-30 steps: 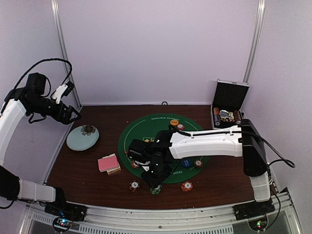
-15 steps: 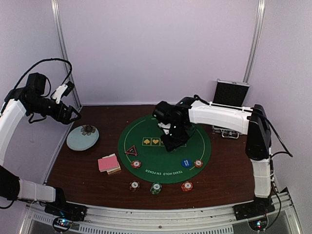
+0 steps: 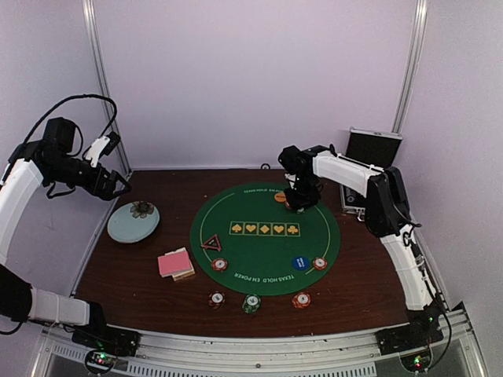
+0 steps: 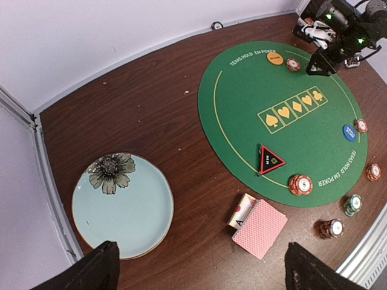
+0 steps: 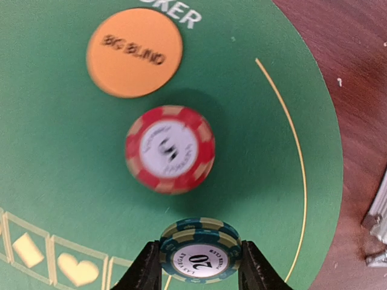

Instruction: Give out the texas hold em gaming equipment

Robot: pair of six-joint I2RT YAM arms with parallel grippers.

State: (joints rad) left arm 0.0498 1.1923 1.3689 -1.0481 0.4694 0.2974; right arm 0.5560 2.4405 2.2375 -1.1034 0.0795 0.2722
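Teal-striped round poker chip marked 20 [image 5: 200, 257], rim-pinched face-up in the narrowed jaws of the right gripper [image 5: 200, 270] over the round green felt mat [image 5: 54, 145], near the red-striped chip [image 5: 170, 148] beside the orange Big Blind button [image 5: 134, 52], likely to join that seat's stake; left gripper [image 4: 202, 269] spread wide, holding nothing.

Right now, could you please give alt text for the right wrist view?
The right claw grips a green 20 chip over the green mat; beyond lie a red 5 chip and an orange Big Blind button.

Top external: high behind bases, whole table [image 3: 354, 275]; left wrist: raised, oblique from left; right wrist: close above green mat [image 5: 54, 151] far edge; orange button [image 3: 279, 198] in all three.
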